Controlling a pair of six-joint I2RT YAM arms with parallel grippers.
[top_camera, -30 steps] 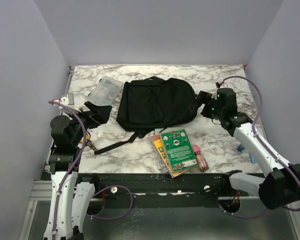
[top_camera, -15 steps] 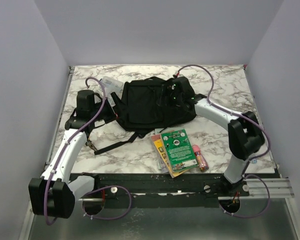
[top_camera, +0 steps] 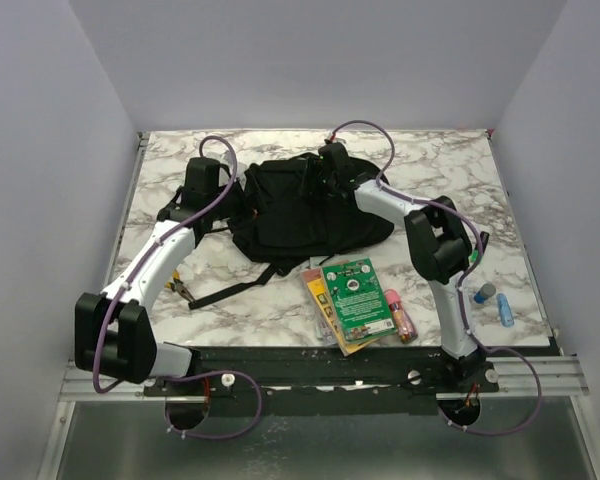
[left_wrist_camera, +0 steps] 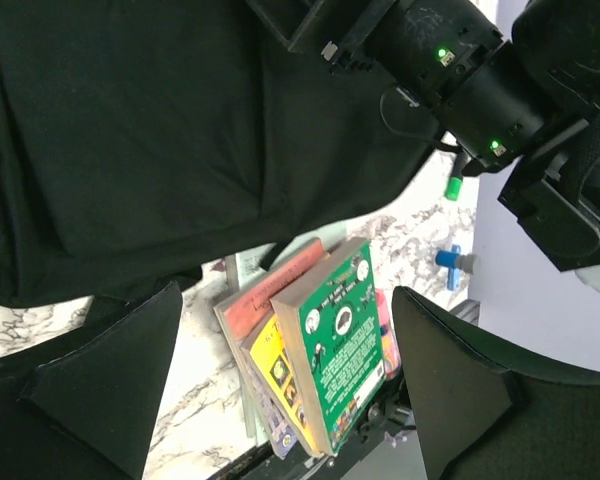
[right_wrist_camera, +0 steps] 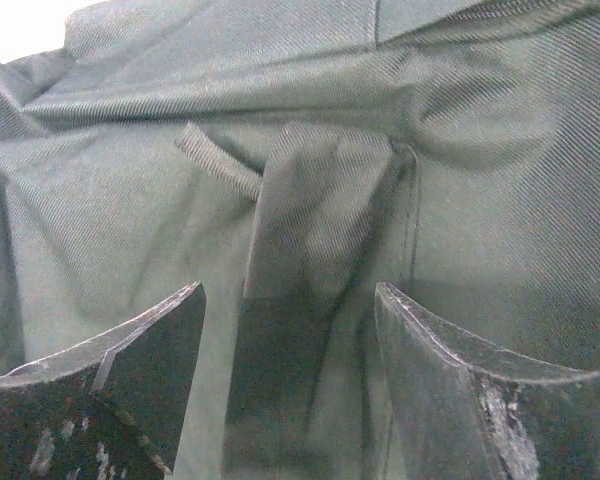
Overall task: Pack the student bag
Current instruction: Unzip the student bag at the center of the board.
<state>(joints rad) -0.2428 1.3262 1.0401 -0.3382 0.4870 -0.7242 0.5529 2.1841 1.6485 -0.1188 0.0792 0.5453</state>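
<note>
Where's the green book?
In the top view the green book lies atop other books, right of centre, between the student bag and the table's front edge.

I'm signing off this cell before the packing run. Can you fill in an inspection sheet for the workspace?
Surface: marble table; no spills seen.
Job's things: black backpack lying mid-table, one strap trailing toward the near edge.
Clutter: stack of books, green one on top, beside a pink tube; small blue pieces at the right.
Grippers: left gripper at the backpack's edge, jaws open; right gripper with jaws open astride a fabric loop on the backpack.
Cables: purple cables arch over both arms; no snag seen.
Surroundings: plain pale walls; nothing else seen.
</note>
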